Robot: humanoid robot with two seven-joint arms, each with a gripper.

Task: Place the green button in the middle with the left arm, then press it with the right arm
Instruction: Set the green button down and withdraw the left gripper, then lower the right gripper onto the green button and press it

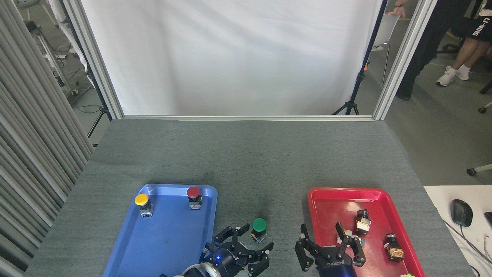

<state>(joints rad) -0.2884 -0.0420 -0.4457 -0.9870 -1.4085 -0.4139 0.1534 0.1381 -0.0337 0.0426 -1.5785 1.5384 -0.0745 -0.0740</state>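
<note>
Right gripper [324,242], fingers spread, sits lower right of the green button [259,227], which I see standing on the felt just beyond my left gripper [250,240], apparently opened.

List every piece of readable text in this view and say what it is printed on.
"LI-NING": white letters on the black shorts of a person at the top right edge.
White lettering on the right gripper: seen upside down, looks like "ROBOTIQ", but too small to be sure.
Left gripper: no lettering visible here.
Green button, trays and the parts in them: no readable text.
</note>
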